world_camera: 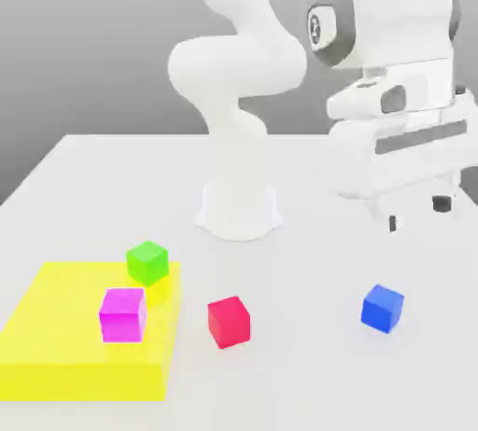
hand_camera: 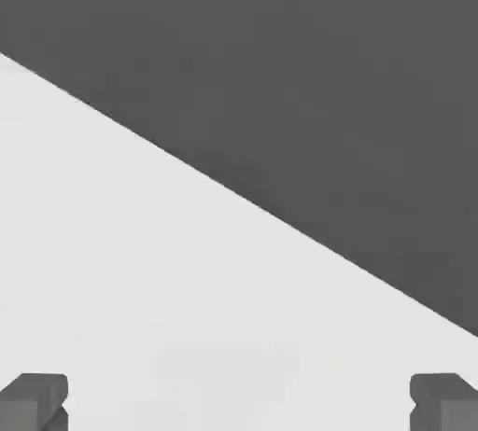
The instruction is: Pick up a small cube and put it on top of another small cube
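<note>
The small blue cube rests on the white table at the exterior view's right front. The green cube sits on the far edge of a flat yellow pad at the exterior view's left. My gripper hangs well above the table, above and a little behind the blue cube, open with nothing between its fingers. In the hand view the two dark fingertips stand far apart over bare white table, and beyond the table's edge lies dark grey ground.
A magenta cube lies on the yellow pad in front of the green one. A red cube stands on the table between the pad and the blue cube. The arm's white base rises at the table's middle back.
</note>
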Motion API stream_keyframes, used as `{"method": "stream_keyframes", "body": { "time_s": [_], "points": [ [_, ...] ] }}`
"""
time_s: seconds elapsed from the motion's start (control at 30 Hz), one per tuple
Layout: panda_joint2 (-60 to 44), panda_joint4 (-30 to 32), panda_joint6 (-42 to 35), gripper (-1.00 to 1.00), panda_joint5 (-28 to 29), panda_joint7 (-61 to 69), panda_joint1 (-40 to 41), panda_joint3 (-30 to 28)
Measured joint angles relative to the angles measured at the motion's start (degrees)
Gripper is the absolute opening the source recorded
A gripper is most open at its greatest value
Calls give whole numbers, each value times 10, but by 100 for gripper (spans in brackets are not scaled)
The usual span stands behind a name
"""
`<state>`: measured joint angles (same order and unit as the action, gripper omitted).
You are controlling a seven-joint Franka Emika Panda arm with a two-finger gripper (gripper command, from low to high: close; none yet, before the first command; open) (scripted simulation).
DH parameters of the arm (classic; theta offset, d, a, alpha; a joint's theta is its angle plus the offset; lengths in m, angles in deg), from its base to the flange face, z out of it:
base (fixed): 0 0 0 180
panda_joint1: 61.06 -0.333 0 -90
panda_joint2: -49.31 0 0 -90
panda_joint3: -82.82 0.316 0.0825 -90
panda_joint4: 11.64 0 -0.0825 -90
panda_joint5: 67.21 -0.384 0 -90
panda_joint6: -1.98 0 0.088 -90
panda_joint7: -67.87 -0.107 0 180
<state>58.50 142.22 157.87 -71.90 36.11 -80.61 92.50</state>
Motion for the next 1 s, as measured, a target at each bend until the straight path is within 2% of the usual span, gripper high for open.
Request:
{"method": "stream_keyframes", "body": {
  "time_s": [0.1,0.2,0.3,0.4,0.43,0.7,0.87,1.0],
  "points": [
    [-63,38,42,0,24,1,-31,24],
    [-126,63,85,0,75,-21,-49,25],
    [-189,57,133,0,129,-58,-71,-8],
    [-251,45,183,0,159,-81,-111,-54],
    [-264,42,193,-100,162,-84,-119,-63],
    [-249,45,181,-100,158,-81,-112,-54],
    [-151,65,103,-100,91,-30,-78,-5],
    [-107,60,54,-100,56,-22,-29,-21]
  ]
}}
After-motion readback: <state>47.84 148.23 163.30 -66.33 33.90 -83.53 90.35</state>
